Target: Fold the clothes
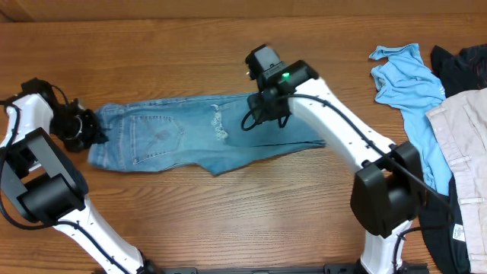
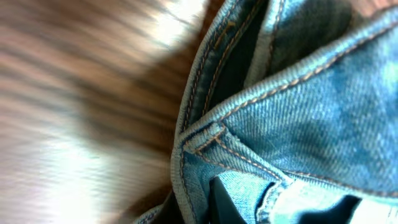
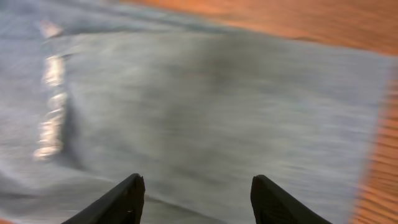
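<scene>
The light-blue jeans (image 1: 194, 135) lie across the middle of the wooden table, folded over, waist to the left and a torn knee patch near the middle. My left gripper (image 1: 93, 129) is shut on the waistband at the left end. In the left wrist view the waistband and its orange stitching (image 2: 298, 106) fill the right part of the frame, with denim pinched between the dark fingers (image 2: 193, 202). My right gripper (image 1: 268, 106) hovers over the right part of the jeans. In the right wrist view its fingers (image 3: 198, 193) are open and empty above the denim (image 3: 205, 106).
A light-blue shirt (image 1: 411, 84), a beige garment (image 1: 464, 144) and a dark garment (image 1: 464, 65) are piled at the right edge of the table. The right arm's base (image 1: 388, 198) stands at the front right, the left arm's base (image 1: 167, 270) at the front left.
</scene>
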